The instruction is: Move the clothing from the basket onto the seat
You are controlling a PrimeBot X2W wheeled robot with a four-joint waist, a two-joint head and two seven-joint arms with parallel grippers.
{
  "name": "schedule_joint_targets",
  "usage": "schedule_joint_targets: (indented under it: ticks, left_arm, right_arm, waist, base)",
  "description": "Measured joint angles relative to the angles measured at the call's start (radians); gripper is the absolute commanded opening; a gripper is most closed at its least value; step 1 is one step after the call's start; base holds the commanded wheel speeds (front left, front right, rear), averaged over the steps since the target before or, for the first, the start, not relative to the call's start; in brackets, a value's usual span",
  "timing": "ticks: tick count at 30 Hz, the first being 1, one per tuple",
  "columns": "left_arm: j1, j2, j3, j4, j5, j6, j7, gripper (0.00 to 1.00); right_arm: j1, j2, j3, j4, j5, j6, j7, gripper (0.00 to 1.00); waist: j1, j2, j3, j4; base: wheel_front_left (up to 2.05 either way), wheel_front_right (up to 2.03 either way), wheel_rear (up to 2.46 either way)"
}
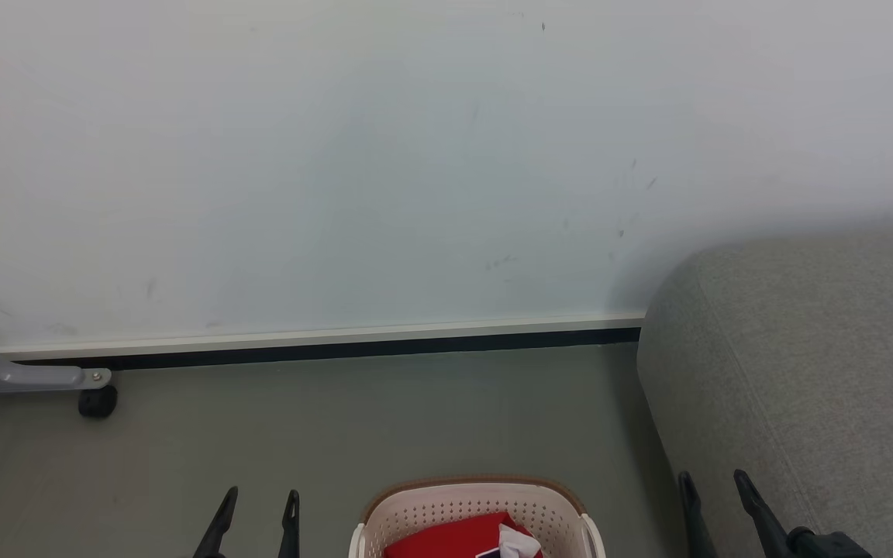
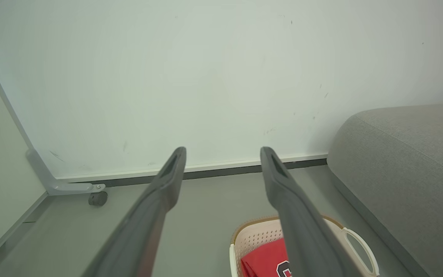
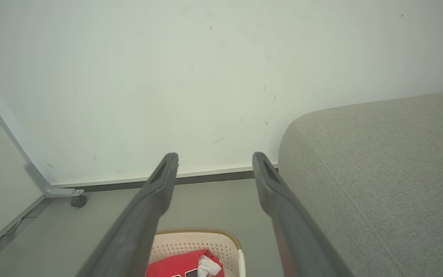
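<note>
The cream perforated basket [image 1: 423, 511] with a brown rim stands on the floor at the bottom centre of the head view, and red clothing [image 1: 454, 537] with a white bit lies inside it. The basket [image 2: 254, 240] and clothing [image 2: 263, 257] also show in the left wrist view, as do the basket [image 3: 190, 242] and clothing [image 3: 175, 263] in the right wrist view. The grey seat [image 1: 803, 364] fills the right side. My left gripper [image 1: 262, 500] is open, left of the basket. My right gripper [image 1: 714, 482] is open, in front of the seat's edge. Both are empty.
A pale wall with a dark baseboard [image 1: 338, 349] closes off the far side. A grey metal leg with a black caster [image 1: 98, 401] stands at the far left. Grey floor [image 1: 377, 418] lies between the basket and the wall.
</note>
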Motion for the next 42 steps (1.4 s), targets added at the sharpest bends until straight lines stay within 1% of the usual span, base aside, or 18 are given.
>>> schedule_joint_targets:
  ticks: [13,20,28,34,42]
  left_arm:
    - [0.001,-0.003,0.011,-0.002,0.007,-0.001,0.0,1.0]
    - [0.0,-0.004,0.01,-0.015,0.02,-0.009,0.0,1.0]
    - [-0.065,-0.005,-0.007,-0.013,0.052,-0.01,0.0,1.0]
    - [-0.124,-0.013,-0.05,0.025,0.075,-0.028,0.0,1.0]
    - [-0.239,-0.04,-0.117,0.107,0.116,-0.053,0.004,1.0]
  right_arm:
    - [0.001,0.0,0.0,-0.007,0.0,0.007,0.0,1.0]
    - [-0.001,0.0,-0.002,-0.032,0.0,0.008,0.0,1.0]
    - [-0.043,-0.013,-0.031,-0.065,-0.008,0.009,0.0,1.0]
    - [-0.107,-0.015,-0.052,-0.098,-0.016,0.007,0.0,1.0]
    - [-0.191,-0.016,-0.082,-0.123,-0.016,0.007,0.0,1.0]
  waist:
    - [0.0,0.0,0.007,-0.005]
    - [0.0001,0.0,0.045,-0.012]
    - [0.0002,0.0001,0.123,-0.023]
    - [0.0002,0.0001,0.2,-0.042]
    - [0.0003,0.0001,0.311,-0.078]
  base:
    - [0.0,0.0,0.0]
    - [0.0,0.0,0.0]
    - [0.0,0.0,0.0]
    - [0.0,0.0,0.0]
    - [0.0,0.0,0.0]
